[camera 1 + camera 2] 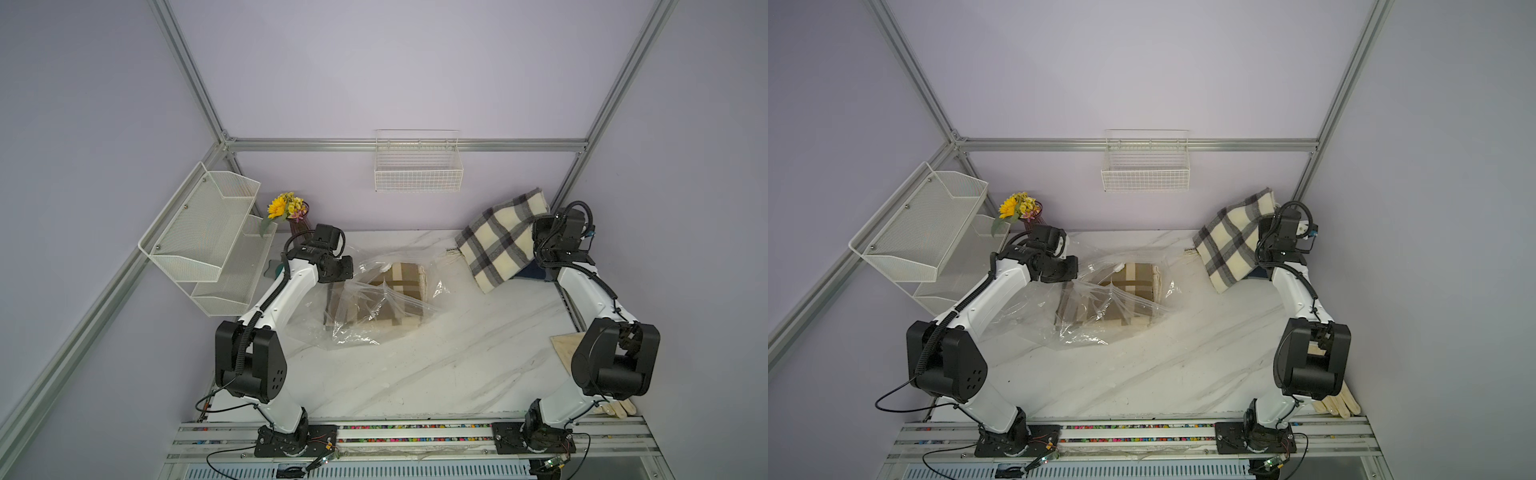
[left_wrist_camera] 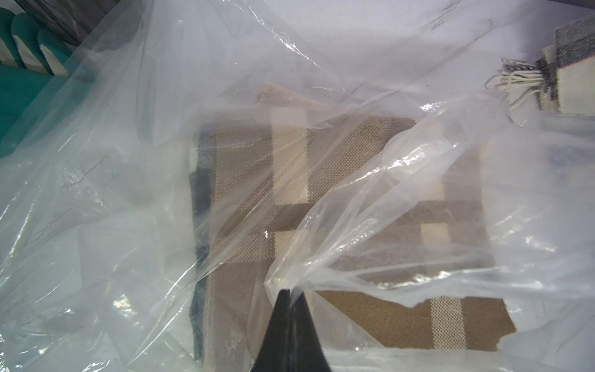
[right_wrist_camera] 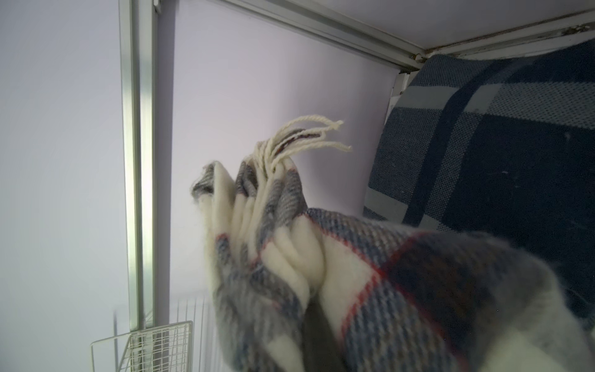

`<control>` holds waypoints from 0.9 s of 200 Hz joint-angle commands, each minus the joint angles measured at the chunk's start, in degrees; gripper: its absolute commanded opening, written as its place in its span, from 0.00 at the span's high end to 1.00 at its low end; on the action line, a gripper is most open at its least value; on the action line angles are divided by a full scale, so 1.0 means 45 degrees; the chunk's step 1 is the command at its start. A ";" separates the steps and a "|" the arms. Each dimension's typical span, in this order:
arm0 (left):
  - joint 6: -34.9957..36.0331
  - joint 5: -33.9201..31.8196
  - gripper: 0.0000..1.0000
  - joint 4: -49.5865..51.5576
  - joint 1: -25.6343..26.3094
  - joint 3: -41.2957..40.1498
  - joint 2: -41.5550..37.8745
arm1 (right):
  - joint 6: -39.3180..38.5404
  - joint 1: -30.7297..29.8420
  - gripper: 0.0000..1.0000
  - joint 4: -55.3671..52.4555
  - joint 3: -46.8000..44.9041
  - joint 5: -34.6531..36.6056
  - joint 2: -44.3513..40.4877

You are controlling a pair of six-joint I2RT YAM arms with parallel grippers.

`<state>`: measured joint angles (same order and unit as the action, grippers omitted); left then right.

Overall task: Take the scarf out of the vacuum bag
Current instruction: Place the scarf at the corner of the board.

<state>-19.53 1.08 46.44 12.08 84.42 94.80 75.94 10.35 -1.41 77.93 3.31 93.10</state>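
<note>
Left gripper (image 2: 291, 292) is clenched on a bunched fold of the vacuum bag (image 2: 128, 161), jaws pressed together with film fanning out from the tips. In both top views the vacuum bag (image 1: 374, 328) (image 1: 1096, 320) lies crumpled on the marble table (image 1: 415, 374), left of center toward the far side, partly under the left wrist.

1 brown plaid scarf (image 1: 401, 282) (image 1: 1136, 278) (image 2: 354, 180) sits folded flat inside the bag. 1 of its edges shows bare past the plastic rim in the left wrist view.

Right gripper (image 3: 318, 328) is grasping the cream-grey plaid scarf (image 3: 402, 290). Its fingers are mostly buried in the folds, so the grip looks clamped rather than plainly seen. That scarf (image 1: 494, 245) (image 1: 1229, 245) hangs lifted at far right, fully outside the bag, with its lower fringe end near the table.

A navy plaid cloth (image 3: 483, 145) lies at the far right corner behind it.

Other items:
- Wire basket (image 1: 417, 166) on the far wall
- Mesh shelf (image 1: 208, 232) at left
- Flowers (image 1: 286, 205) far left
</note>
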 commanded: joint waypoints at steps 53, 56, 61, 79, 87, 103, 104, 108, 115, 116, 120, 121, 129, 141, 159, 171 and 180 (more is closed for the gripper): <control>-0.0131 -0.0347 1.00 0.0296 -0.0026 0.0418 -0.0193 | 0.0537 0.0867 1.00 0.1175 0.0047 0.0528 -0.0976; -0.0128 -0.0354 1.00 0.0288 -0.0027 0.0419 -0.0192 | 0.0572 0.0911 1.00 0.1173 0.0031 0.0531 -0.0974; -0.0118 -0.0367 1.00 0.0295 -0.0027 0.0419 -0.0191 | 0.0588 0.1001 1.00 0.1231 -0.0022 0.0543 -0.0963; -0.0132 -0.0377 1.00 0.0300 -0.0027 0.0419 -0.0177 | 0.0651 0.1300 1.00 0.1369 -0.0195 0.0502 -0.0895; -0.0132 -0.0377 1.00 0.0294 0.0001 0.0419 -0.0169 | 0.0672 0.1397 1.00 0.1386 -0.0222 0.0420 -0.0790; -0.0133 -0.0377 1.00 0.0288 0.0013 0.0439 -0.0130 | 0.0707 0.1578 1.00 0.1549 -0.0366 0.0351 -0.0654; -0.0133 -0.0377 1.00 0.0287 0.0012 0.0439 -0.0130 | 0.0714 0.1592 1.00 0.1566 -0.0385 0.0345 -0.0632; -0.0150 -0.0377 1.00 0.0287 0.0012 0.0439 -0.0112 | 0.0713 0.1631 1.00 0.1614 -0.0420 0.0338 -0.0613; -0.0145 -0.0397 1.00 0.0287 0.0026 0.0439 -0.0111 | 0.0750 0.1708 1.00 0.1674 -0.0518 0.0349 -0.0582; -0.0139 -0.0397 1.00 0.0287 0.0028 0.0439 -0.0111 | 0.0755 0.1725 1.00 0.1677 -0.0549 0.0353 -0.0577; -0.0150 -0.0398 1.00 0.0296 0.0031 0.0448 -0.0116 | 0.0742 0.1769 1.00 0.1708 -0.0573 0.0343 -0.0538; -0.0142 -0.0397 1.00 0.0291 0.0031 0.0444 -0.0094 | 0.0742 0.1785 1.00 0.1714 -0.0576 0.0341 -0.0535; -0.0148 -0.0407 1.00 0.0288 0.0046 0.0441 -0.0090 | 0.0751 0.1876 1.00 0.1720 -0.0623 0.0272 -0.0456; -0.0146 -0.0416 1.00 0.0287 0.0050 0.0458 -0.0062 | 0.0722 0.2039 1.00 0.1738 -0.0716 0.0249 -0.0353; -0.0138 -0.0417 1.00 0.0287 0.0089 0.0492 -0.0004 | 0.0705 0.2267 1.00 0.1739 -0.0839 0.0034 -0.0035; -0.0136 -0.0424 1.00 0.0289 0.0100 0.0516 0.0026 | 0.0519 0.2412 1.00 0.1788 -0.0872 -0.0169 0.0230; -0.0146 -0.0436 1.00 0.0301 0.0109 0.0536 0.0044 | 0.0387 0.2441 0.98 0.1817 -0.0965 -0.0148 0.0357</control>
<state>-19.55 0.80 46.46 12.51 84.42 94.83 77.32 20.21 1.39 74.11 3.09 92.97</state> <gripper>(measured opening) 0.047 0.093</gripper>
